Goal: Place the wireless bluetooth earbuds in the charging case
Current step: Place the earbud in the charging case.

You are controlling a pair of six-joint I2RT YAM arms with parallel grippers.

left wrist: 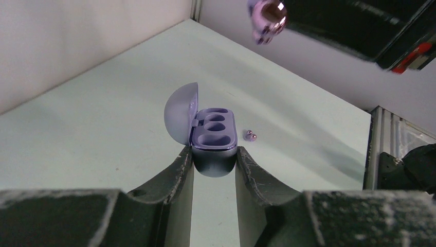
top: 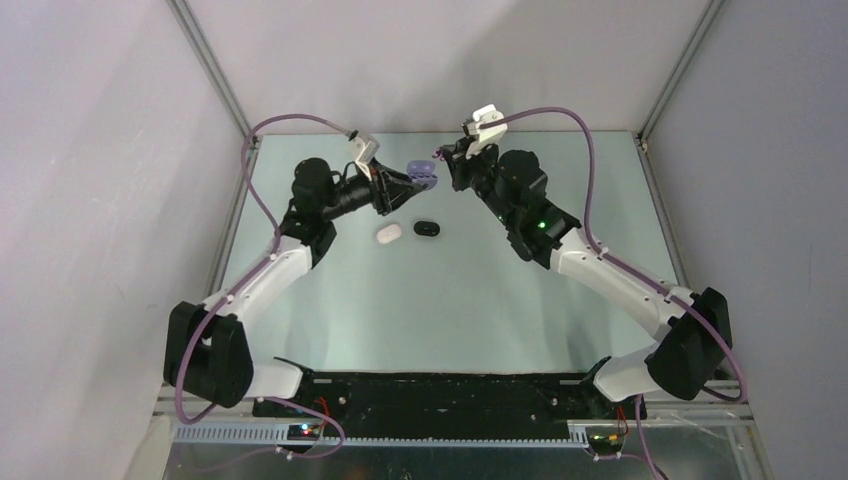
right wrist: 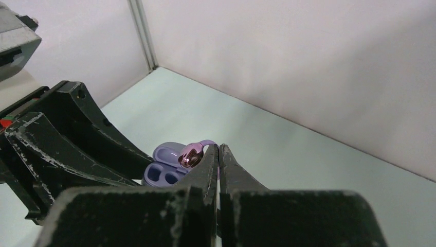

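Reaching forward from its base, the left arm is angling inward across the table (top: 450, 300), with its wrist pointing at the lavender charging case (left wrist: 213, 135). The left gripper (left wrist: 214, 152) is clamping that case by its lower body, one finger pressing on each side. The case is being held clear of the surface, with its lid (left wrist: 181, 113) standing open to one side and both seats showing empty.

The right arm is stretching in from the opposite side, elbow raised, with its wrist dipping toward the case. The right gripper (right wrist: 219, 149) is pinching a lavender earbud (right wrist: 190, 156) at its fingertips, jaws pressed together. The bud is hanging just above the open case and is not touching it.

A second earbud (left wrist: 250, 136), small and shiny, is lying on the table just beside the case in the left wrist view. Whether it is below or beyond the case cannot be told. A white case (top: 388, 233) and a black case (top: 427, 228) are sitting closed, side by side but apart, nearer to the arm bases than the lavender case.

The table is showing a pale green, matte top. Plain grey-white walls (top: 400, 60) are enclosing it behind the case and on both flanks, with aluminium frame posts (top: 210, 70) running up the corners. Purple cables (top: 290, 122) are looping from each wrist back toward the bases.
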